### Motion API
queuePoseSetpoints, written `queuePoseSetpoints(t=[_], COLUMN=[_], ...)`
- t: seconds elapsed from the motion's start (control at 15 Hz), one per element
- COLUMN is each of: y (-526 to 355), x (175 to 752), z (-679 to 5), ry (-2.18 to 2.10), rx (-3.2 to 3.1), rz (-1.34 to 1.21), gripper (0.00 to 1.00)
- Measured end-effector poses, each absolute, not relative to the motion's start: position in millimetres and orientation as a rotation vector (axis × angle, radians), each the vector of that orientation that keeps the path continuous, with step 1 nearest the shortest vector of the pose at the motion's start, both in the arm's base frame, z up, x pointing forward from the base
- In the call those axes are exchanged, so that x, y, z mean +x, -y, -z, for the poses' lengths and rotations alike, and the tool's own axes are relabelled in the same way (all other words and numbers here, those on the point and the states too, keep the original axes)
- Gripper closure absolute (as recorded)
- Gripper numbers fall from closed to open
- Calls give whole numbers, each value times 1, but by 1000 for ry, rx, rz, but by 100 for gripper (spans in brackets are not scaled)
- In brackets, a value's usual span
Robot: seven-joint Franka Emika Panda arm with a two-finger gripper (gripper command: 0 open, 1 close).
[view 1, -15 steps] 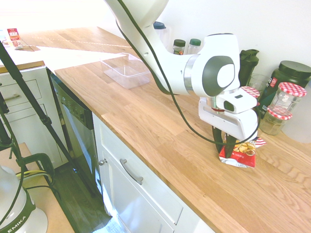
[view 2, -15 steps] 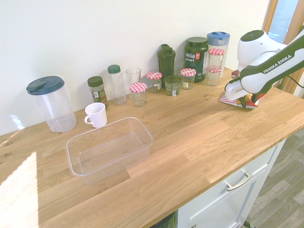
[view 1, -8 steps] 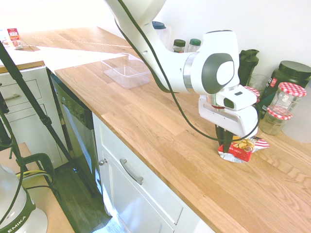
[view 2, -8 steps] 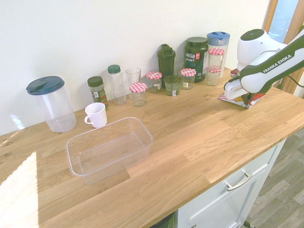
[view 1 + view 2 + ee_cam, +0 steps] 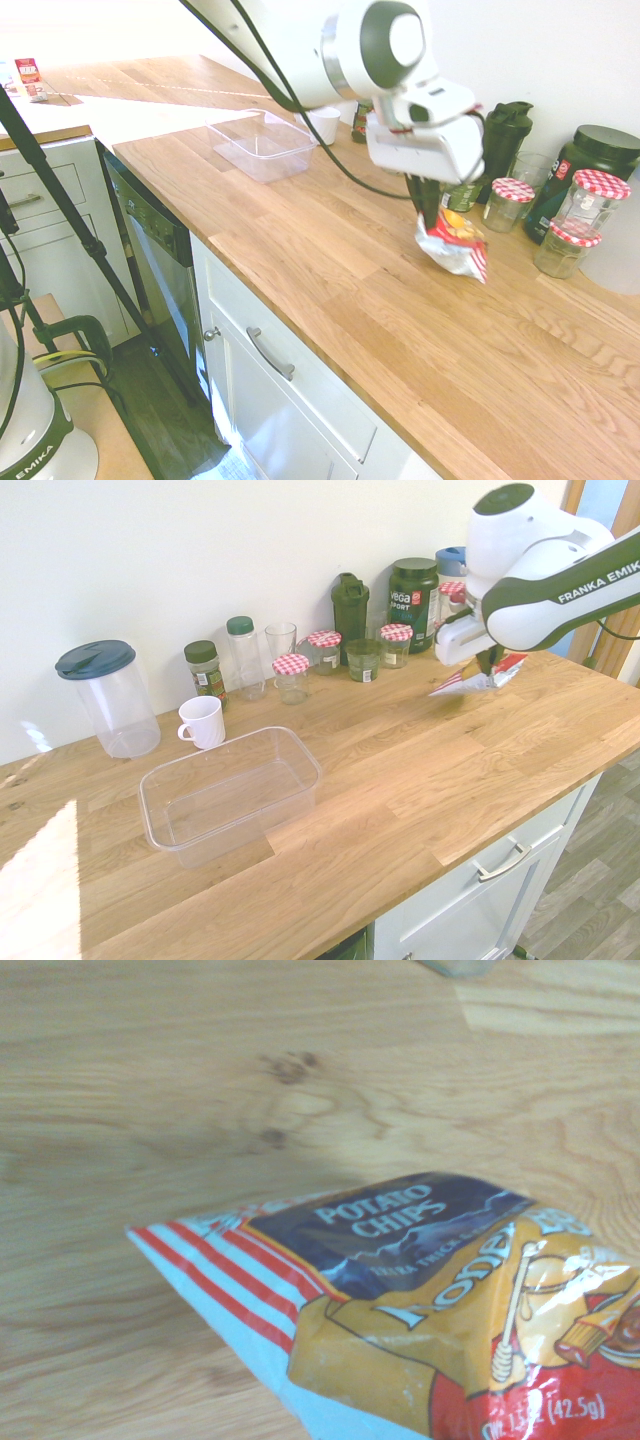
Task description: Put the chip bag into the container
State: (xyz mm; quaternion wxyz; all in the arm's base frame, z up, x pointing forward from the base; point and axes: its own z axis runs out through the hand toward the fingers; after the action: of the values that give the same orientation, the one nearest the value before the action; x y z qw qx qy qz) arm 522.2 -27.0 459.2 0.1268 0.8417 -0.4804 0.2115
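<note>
Chip bag (image 5: 452, 243) hangs in the air above the wooden countertop (image 5: 330, 270), clear of the surface, pinched at its upper edge by the gripper (image 5: 428, 208), whose 2 dark fingers are closed tight on the foil. The bag droops at a slant below the fingers, with its red-and-white striped end lowest in the first exterior view. In the second exterior view the same bag (image 5: 478, 676) shows beneath the white arm, in front of the row of jars at the wall. The wrist view shows the bag (image 5: 420, 1310) from close by over bare wood grain: a dark patch printed "POTATO CHIPS", red and white stripes along 1 edge, and a yellow-orange picture area. The container (image 5: 230, 793), a clear shallow rectangular tub, stands on the countertop well apart from the bag, toward the opposite end of the counter, and nothing lies in it. Just behind the container stands a white mug (image 5: 203, 722), and beside that a clear pitcher with a blue lid (image 5: 105, 697). Along the wall stand several glass jars with red-checked lids (image 5: 291, 677), a dark green shaker bottle (image 5: 350, 615) and a dark tub labelled "vega" (image 5: 413, 602).
</note>
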Motion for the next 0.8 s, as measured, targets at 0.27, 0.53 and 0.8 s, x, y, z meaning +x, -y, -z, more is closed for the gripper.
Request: queuePoseSetpoints(t=[0.27,0.53,0.8], y=[-116,-227,-307], x=[516,524,548], z=[-491,-512,-494], ry=[1288,1213,1179], rx=[2440,2414,2407], rz=[-709,-766,-744], gripper=[100,100,100])
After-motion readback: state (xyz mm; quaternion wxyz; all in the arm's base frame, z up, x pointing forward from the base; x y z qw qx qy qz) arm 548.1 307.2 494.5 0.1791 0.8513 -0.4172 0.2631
